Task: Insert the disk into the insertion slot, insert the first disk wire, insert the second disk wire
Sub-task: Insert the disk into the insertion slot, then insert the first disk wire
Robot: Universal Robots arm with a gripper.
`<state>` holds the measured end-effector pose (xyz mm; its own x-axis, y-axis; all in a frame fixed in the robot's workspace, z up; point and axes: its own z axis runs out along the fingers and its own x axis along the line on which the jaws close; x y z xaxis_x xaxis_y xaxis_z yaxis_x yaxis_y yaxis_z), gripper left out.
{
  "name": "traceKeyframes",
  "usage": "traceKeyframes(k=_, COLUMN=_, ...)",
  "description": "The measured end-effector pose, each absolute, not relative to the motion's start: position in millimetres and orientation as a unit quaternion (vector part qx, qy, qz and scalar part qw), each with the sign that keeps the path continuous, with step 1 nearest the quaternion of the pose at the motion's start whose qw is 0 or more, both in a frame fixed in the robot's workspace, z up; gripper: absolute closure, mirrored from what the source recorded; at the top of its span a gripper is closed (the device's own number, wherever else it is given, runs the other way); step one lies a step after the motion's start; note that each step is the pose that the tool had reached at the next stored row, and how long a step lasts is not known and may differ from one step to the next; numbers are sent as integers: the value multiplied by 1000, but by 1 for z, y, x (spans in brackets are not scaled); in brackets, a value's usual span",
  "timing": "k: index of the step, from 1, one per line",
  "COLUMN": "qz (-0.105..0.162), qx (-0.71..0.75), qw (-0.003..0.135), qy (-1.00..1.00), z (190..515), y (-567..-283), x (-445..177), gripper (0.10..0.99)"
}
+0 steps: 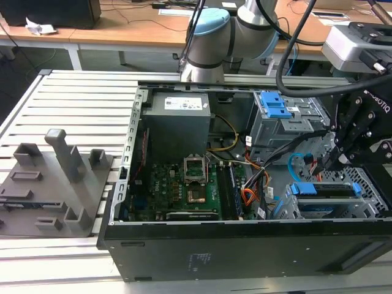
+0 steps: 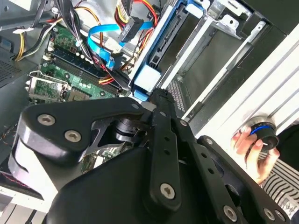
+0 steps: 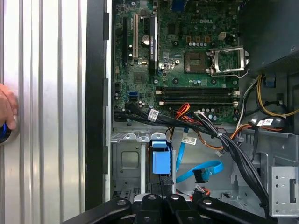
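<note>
Crossing the bay beside the gripper (image 3: 166, 181): a thick black cable bundle (image 3: 233, 149), the looped second disk wire (image 3: 205, 169) with its dark plug lying apart from the disk (image 3: 161, 161), and the first disk wire (image 2: 140, 8) running just beside the carrier's long edge; bare bay floor around the blue loop, shut in between the black case wall (image 3: 96, 93) and the taller cage (image 1: 282, 116); fingertips closed together, clamping nothing, hovering clear of the disk's blue tab; disk lying in the insertion slot (image 1: 367, 184), at the exterior view's right; beyond the wall, a hand (image 2: 247, 149) on a blue-ringed knob (image 2: 261, 132) on the slotted table (image 3: 46, 93).
</note>
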<state>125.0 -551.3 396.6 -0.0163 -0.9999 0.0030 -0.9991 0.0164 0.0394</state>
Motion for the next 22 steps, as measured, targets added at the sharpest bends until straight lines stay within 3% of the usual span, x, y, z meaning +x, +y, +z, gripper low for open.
traceKeyframes(k=8, qz=-13, qx=701, qw=15, qy=-713, z=373, y=-551, x=145, gripper=980)
traceKeyframes(k=22, qz=-13, qx=701, qw=15, qy=-713, z=371, y=-551, x=146, gripper=980)
